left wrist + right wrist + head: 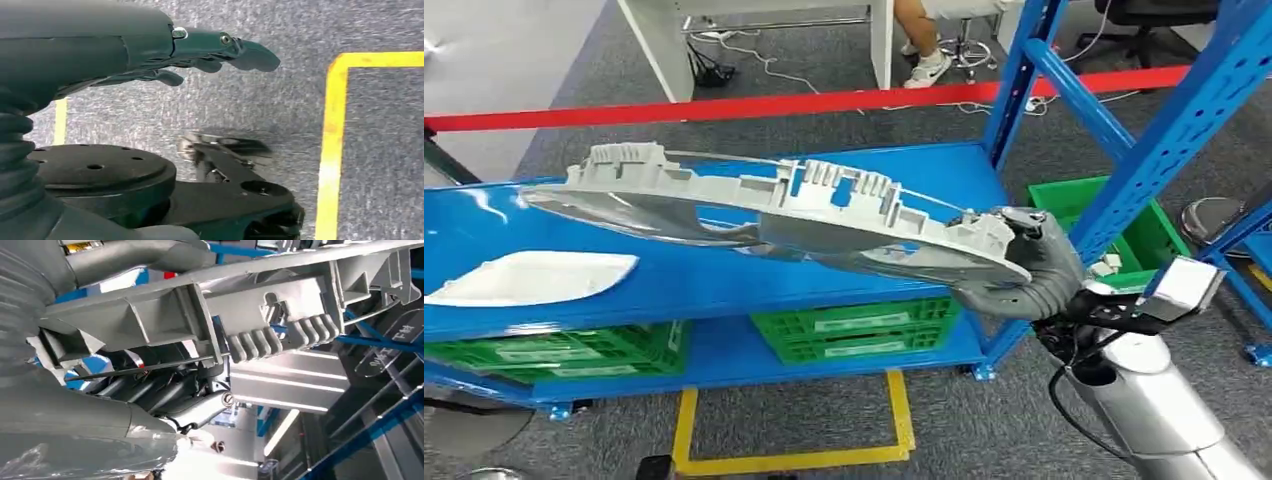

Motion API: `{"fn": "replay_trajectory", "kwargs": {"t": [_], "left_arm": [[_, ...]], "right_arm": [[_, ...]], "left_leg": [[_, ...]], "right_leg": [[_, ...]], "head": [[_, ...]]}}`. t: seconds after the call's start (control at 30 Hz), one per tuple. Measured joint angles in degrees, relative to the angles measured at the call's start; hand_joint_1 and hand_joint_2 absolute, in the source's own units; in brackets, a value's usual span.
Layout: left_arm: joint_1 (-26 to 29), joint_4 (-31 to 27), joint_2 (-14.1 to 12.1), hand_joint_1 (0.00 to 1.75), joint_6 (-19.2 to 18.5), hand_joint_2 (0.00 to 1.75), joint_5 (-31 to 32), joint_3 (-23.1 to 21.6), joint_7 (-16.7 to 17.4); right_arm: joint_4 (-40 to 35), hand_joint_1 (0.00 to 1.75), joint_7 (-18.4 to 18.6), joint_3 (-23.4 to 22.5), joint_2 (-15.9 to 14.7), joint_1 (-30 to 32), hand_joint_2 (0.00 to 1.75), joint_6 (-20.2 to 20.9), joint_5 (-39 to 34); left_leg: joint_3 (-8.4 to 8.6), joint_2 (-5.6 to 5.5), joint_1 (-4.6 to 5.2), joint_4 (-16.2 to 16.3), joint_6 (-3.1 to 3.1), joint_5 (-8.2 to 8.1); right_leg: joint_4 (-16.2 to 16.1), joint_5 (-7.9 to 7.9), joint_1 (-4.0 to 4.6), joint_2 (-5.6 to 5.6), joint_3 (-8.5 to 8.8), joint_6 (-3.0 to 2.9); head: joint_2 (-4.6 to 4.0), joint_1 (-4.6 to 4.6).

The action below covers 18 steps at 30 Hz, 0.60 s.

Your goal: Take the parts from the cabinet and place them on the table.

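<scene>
Right hand (1024, 265) clamps long grey ribbed part (774, 205) by one end above blue shelf (724, 275); stiff, light, probably tip-prone; left hand (200, 50) hangs with fingers apart.

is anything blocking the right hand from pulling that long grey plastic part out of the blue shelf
Nothing visible does. The right hand already grips one end of the long grey ribbed plastic part, which is lifted above the blue metal shelf. The blue upright post stands close beside the hand.
</scene>
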<state>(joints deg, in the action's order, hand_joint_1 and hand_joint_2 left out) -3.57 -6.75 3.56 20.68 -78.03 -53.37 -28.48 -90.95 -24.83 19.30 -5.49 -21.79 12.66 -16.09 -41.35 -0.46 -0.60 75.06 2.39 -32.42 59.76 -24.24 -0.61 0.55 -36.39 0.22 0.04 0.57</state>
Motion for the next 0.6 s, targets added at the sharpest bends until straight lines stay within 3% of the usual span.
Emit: {"fn": "replay_trajectory", "kwargs": {"t": [0.03,0.1,0.13,0.17,0.23,0.27,0.3,0.33,0.37,0.43,0.47,0.5,0.53,0.6], "left_arm": [[0.0,0.0,0.0,0.00,0.0,1.75,0.0,0.0,0.0],[-0.1,0.0,0.0,0.00,0.0,1.75,0.0,0.0,-0.2],[-0.2,0.0,0.0,0.00,0.0,1.75,-0.1,0.0,-0.3],[-0.3,0.0,0.0,0.00,0.2,1.75,-0.1,0.0,-0.4],[-0.4,0.0,0.1,0.00,0.8,1.75,-0.5,0.0,-0.8],[-0.4,0.0,0.1,0.00,1.2,1.75,-0.6,0.0,-0.9],[-0.2,0.0,0.2,0.00,1.4,1.75,-0.6,0.0,-0.9],[-0.2,0.0,0.2,0.00,1.4,1.75,-0.7,0.0,-1.0],[-0.3,0.0,0.2,0.00,1.3,1.75,-0.9,0.0,-1.0],[-0.3,0.0,0.3,0.00,0.9,1.75,-1.4,0.1,-1.6],[-0.3,0.0,0.3,0.00,0.5,1.75,-1.8,0.3,-1.9],[-0.3,0.0,0.3,0.00,0.3,1.75,-1.9,0.5,-2.1],[-0.3,0.0,0.3,0.00,0.1,1.75,-2.1,0.7,-2.3],[-0.4,0.0,0.4,0.00,-0.2,1.75,-2.3,1.0,-2.5]], "right_arm": [[0.1,1.75,0.0,0.0,0.0,0.0,1.75,0.0,0.0],[0.1,1.75,0.0,0.0,0.0,-0.1,1.75,0.0,0.0],[0.1,1.75,0.0,0.0,0.0,-0.1,1.75,0.1,-0.2],[0.1,1.75,0.0,-0.1,0.0,-0.2,1.75,0.2,-0.4],[0.4,1.75,0.0,-0.2,0.0,-0.2,1.75,0.3,-0.7],[0.5,1.75,0.0,-0.2,0.0,-0.1,1.75,0.4,-0.8],[0.6,1.75,0.0,-0.3,-0.1,-0.1,1.75,0.4,-0.8],[0.6,1.75,0.0,-0.5,-0.2,-0.1,1.75,0.4,-0.8],[0.7,1.75,0.0,-0.6,-0.2,-0.2,1.75,0.4,-0.8],[0.9,1.75,0.0,-0.6,-0.2,-0.2,1.75,0.7,-1.1],[1.2,1.75,0.0,-0.7,-0.2,-0.2,1.75,1.2,-1.5],[1.6,1.75,0.2,-0.8,-0.2,-0.2,1.75,1.7,-1.9],[1.9,1.75,0.5,-0.9,-0.2,-0.3,1.75,2.3,-2.5],[2.6,1.75,1.1,-0.9,-0.2,-1.1,1.75,3.8,-3.7]], "left_leg": [[1.63,0.00,0.11,-1.7,-0.34,1.83],[7.73,-0.02,0.60,-10.3,-1.45,5.31],[10.95,-0.01,0.96,-15.0,-2.04,4.82],[12.57,-0.03,1.07,-18.2,-2.12,4.10],[12.07,-0.07,1.31,-18.6,-2.02,4.38],[11.80,-0.08,1.36,-18.7,-2.29,4.91],[11.42,0.19,0.73,-19.6,-2.68,5.76],[10.92,0.36,0.80,-19.5,-2.93,6.32],[10.33,0.39,0.78,-19.5,-3.31,6.85],[9.03,0.41,0.82,-19.4,-3.55,7.99],[8.43,0.43,0.83,-19.4,-3.54,8.48],[7.82,0.44,0.83,-19.4,-3.52,8.99],[7.24,0.43,0.83,-19.3,-3.45,9.48],[6.24,0.39,0.83,-19.3,-3.21,10.39]], "right_leg": [[0.0,0.52,0.15,0.00,-0.62,0.02],[0.0,1.50,0.36,0.06,-1.61,0.06],[0.0,1.94,0.31,0.05,-1.90,0.17],[0.0,2.36,0.60,0.01,-2.26,0.46],[-0.6,3.60,0.33,-0.15,-2.47,1.15],[-1.1,4.27,0.29,-0.14,-2.45,1.57],[-1.2,4.42,0.43,-0.11,-3.01,1.93],[-0.2,2.25,0.48,-0.13,-3.84,2.29],[2.6,-0.94,0.43,-0.14,-4.63,2.45],[12.2,-6.68,0.36,-0.17,-7.05,2.91],[15.8,-7.80,0.37,-0.16,-7.68,3.05],[16.9,-7.40,0.36,-0.17,-7.19,3.12],[15.4,-5.82,0.36,-0.18,-5.30,3.10],[6.2,-2.31,0.38,-0.17,1.38,2.75]], "head": [[0.00,0.04],[0.00,0.02],[0.00,0.07],[0.00,0.09],[0.00,0.04],[0.00,0.11],[0.00,0.07],[0.00,0.15],[0.00,0.48],[0.00,0.44],[0.00,0.53],[0.00,0.44],[0.00,0.50],[0.00,0.50]]}}
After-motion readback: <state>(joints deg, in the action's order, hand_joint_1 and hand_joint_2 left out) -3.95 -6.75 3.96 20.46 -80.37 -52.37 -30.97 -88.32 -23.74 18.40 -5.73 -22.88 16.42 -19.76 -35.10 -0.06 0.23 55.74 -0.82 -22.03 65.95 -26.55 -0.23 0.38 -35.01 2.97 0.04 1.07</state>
